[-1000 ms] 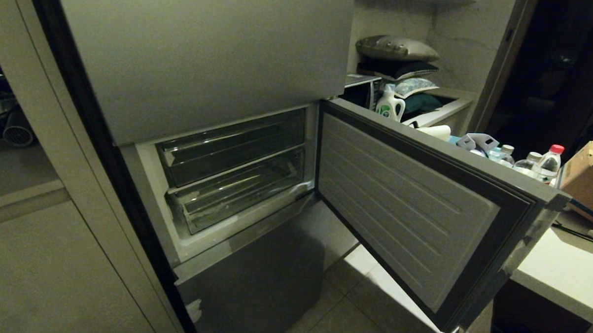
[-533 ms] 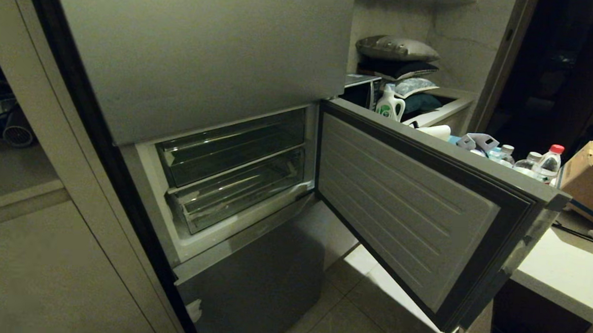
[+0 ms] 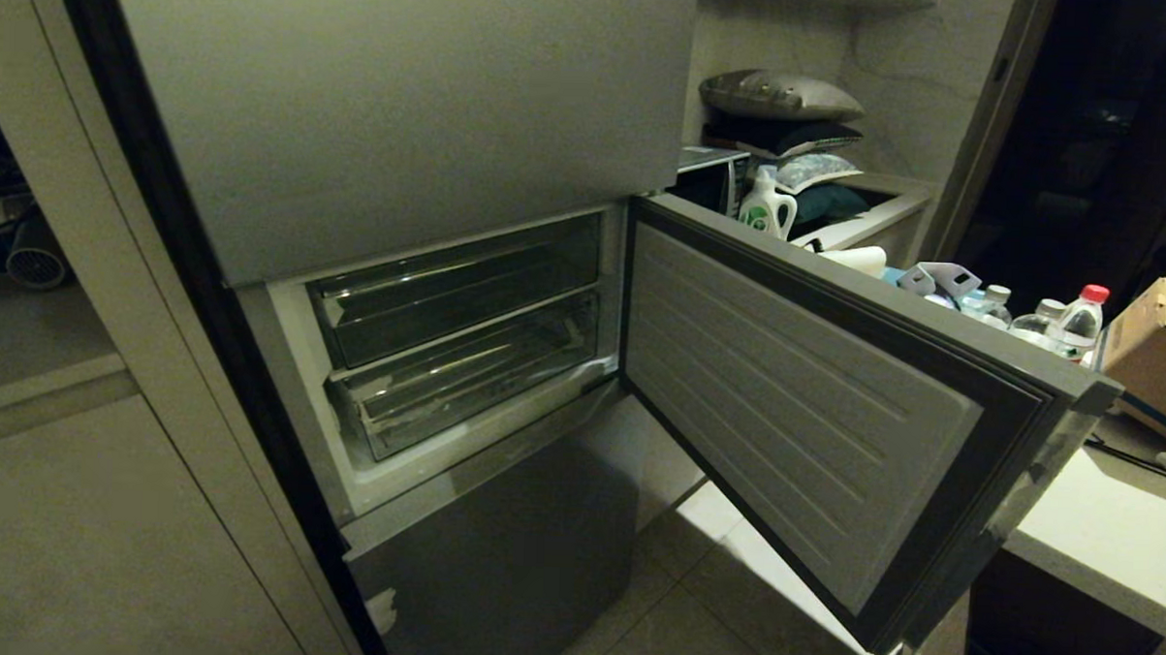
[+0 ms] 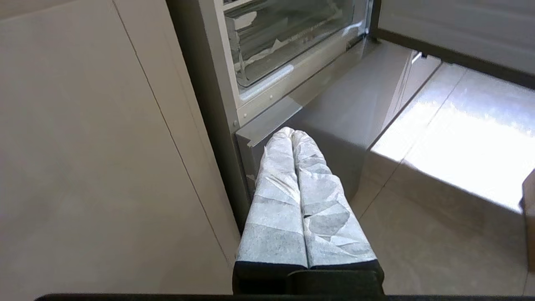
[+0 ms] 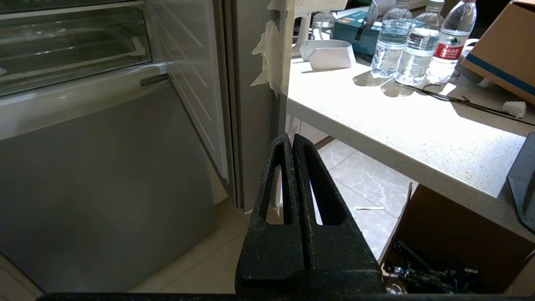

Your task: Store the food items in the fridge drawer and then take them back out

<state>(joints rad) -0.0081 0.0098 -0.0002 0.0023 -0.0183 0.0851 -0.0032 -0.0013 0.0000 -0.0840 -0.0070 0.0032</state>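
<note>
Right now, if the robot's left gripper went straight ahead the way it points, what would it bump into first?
Probably the fridge's grey lower door panel. The left gripper, shut and empty, points at that panel's top corner, just under the clear fridge drawer. Depth is hard to judge.

Neither arm shows in the head view. Left tool (image 4: 292, 133): fingers (image 4: 276, 184) wrapped in pale grey crinkled covering, pressed flat together, nothing between them, held low and angled slightly downward. Right tool (image 5: 291, 138): bare black slotted fingers (image 5: 322, 188), also pressed together tip to tip, empty, held low, roughly level. Both arms look parked.
</note>
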